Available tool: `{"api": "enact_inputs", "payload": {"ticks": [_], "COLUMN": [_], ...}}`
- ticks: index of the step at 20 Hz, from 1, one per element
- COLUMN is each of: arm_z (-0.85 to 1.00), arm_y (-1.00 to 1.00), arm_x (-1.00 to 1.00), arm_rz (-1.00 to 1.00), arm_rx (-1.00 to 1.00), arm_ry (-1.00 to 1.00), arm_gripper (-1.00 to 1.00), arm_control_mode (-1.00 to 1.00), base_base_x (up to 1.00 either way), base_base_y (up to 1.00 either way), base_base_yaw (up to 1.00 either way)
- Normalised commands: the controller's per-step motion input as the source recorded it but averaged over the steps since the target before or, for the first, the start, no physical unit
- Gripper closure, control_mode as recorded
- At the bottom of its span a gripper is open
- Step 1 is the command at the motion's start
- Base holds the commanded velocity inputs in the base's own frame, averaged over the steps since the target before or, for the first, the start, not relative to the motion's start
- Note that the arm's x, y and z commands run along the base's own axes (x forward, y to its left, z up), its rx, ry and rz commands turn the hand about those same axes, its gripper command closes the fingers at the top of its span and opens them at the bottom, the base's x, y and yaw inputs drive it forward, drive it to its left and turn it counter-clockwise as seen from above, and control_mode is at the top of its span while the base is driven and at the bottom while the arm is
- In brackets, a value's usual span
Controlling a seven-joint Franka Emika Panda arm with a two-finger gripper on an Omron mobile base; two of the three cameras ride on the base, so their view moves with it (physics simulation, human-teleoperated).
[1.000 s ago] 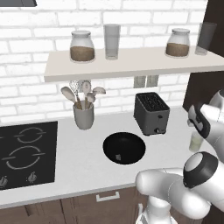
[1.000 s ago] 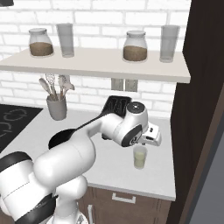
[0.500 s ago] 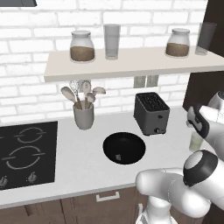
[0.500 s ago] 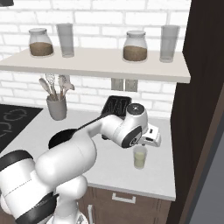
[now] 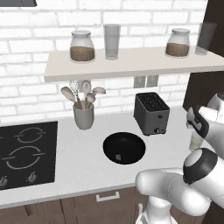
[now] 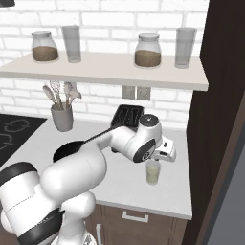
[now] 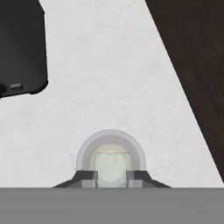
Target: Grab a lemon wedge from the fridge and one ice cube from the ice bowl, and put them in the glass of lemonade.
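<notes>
A simulated kitchen with a white brick wall (image 5: 26, 87) and a pale shelf (image 5: 131, 63) carrying two jars of brown stuff and two tall clear glasses. Below runs a white speckled desk (image 5: 83, 162), with dark wooden cabinets (image 6: 220, 119) closing off its right end. On the desk, from left: a black hob (image 5: 24, 153), a grey utensil cup (image 5: 83, 116), the wide black ice bowl (image 5: 124, 148) and a dark toaster (image 5: 151, 113).

The white arm reaches to the far right of the desk. Its tool (image 7: 111, 176) hangs directly above the glass of lemonade (image 6: 152, 172), which stands near the cabinets, right of the toaster. In the hand view the fingers (image 7: 89, 177) stand narrowly apart, with a small pale translucent block between them that looks like the ice cube (image 7: 110, 161), held over the glass's mouth.

Judging by this, the ice is about to be dropped in. Whether the lemon wedge is already in the glass cannot be told.
</notes>
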Motion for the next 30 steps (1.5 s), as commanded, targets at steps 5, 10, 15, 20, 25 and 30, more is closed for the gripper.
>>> {"api": "enact_inputs", "payload": {"ticks": [5, 10, 15, 20, 25, 30], "arm_z": [-0.03, 0.0, 0.0, 0.0, 0.06, 0.19], "arm_y": [0.0, 0.0, 0.0, 0.0, 0.0, 0.0], "arm_x": [0.0, 0.0, 0.0, 0.0, 0.0, 0.0], "arm_rz": [0.0, 0.0, 0.0, 0.0, 0.0, 0.0], "arm_rx": [0.0, 0.0, 0.0, 0.0, 0.01, 0.04], "arm_ry": [0.0, 0.0, 0.0, 0.0, 0.0, -0.04], "arm_gripper": [-1.0, -1.0, -1.0, -1.0, -1.0, -1.0], "arm_control_mode": [-1.0, -1.0, -1.0, -1.0, -1.0, -1.0], "base_base_x": [0.0, 0.0, 0.0, 0.0, 0.0, 0.0], "base_base_y": [0.0, 0.0, 0.0, 0.0, 0.0, 0.0], "base_base_yaw": [0.0, 0.0, 0.0, 0.0, 0.0, 0.0]}}
